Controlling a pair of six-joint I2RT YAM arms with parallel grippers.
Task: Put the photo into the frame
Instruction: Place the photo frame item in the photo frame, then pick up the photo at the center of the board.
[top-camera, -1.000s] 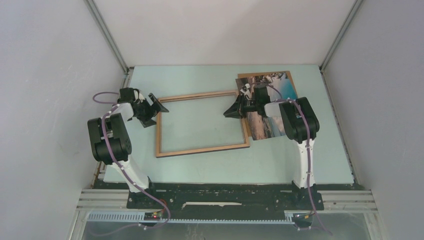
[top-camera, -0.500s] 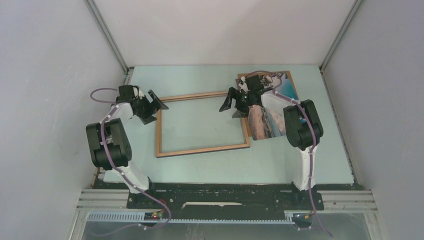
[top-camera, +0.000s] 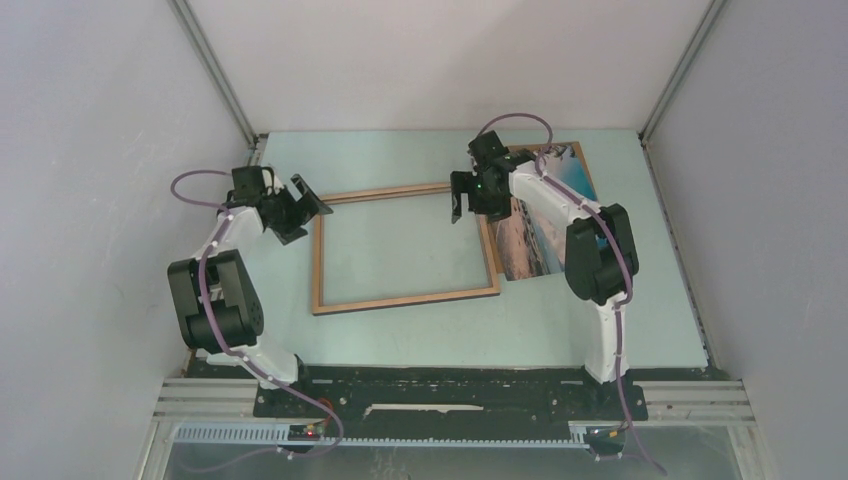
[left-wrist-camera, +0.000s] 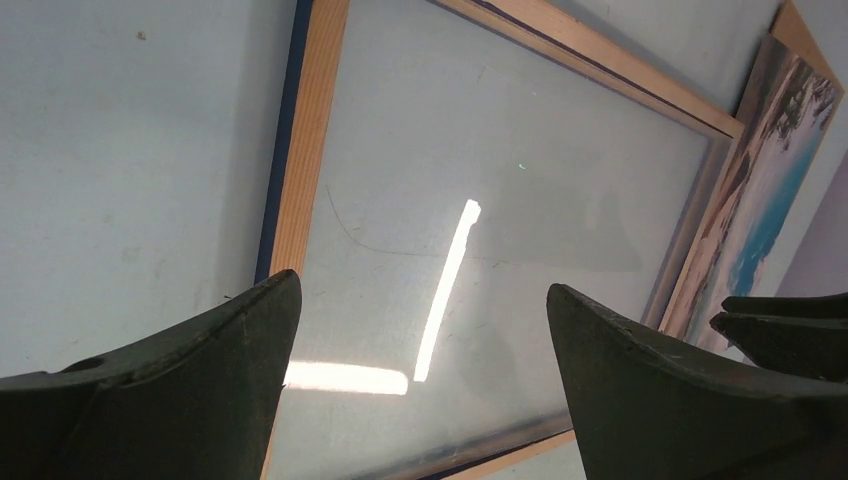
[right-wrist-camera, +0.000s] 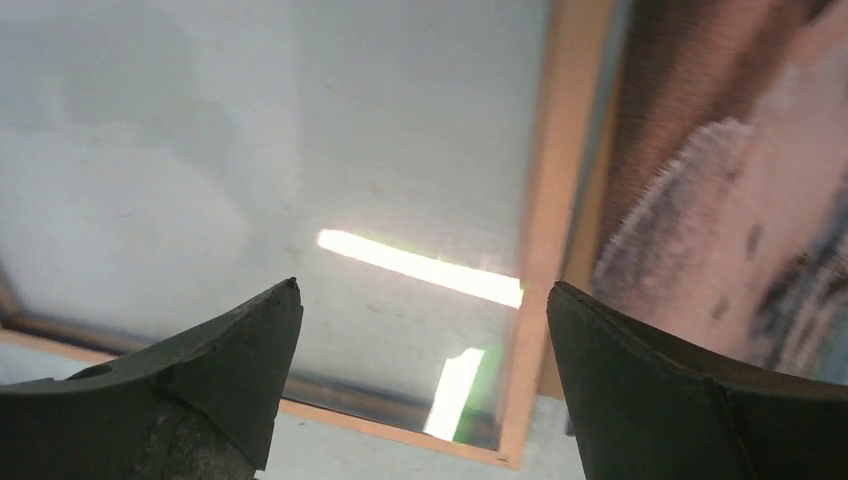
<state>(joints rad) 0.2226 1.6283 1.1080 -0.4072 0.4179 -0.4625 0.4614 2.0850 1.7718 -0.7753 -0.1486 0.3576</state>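
The frame lies flat in the middle of the table, wood-brown face up, with a glossy pane inside its rails. The photo, a rocky coast with blue sky, lies face up just right of the frame, partly hidden under my right arm. My left gripper hovers open over the frame's far left corner, with nothing between its fingers. My right gripper hangs open above the far right corner, also holding nothing. In the left wrist view the left gripper looks across the frame to the photo. The right gripper sees the frame's rail and the photo.
A plain brown board lies under the photo, its edge showing past the print. White walls enclose the pale green table on three sides. Both arm bases stand at the near edge.
My right gripper has opened and swung up and toward the far side, off the frame's right rail. The left arm has risen slightly. Frame and photo have not moved.
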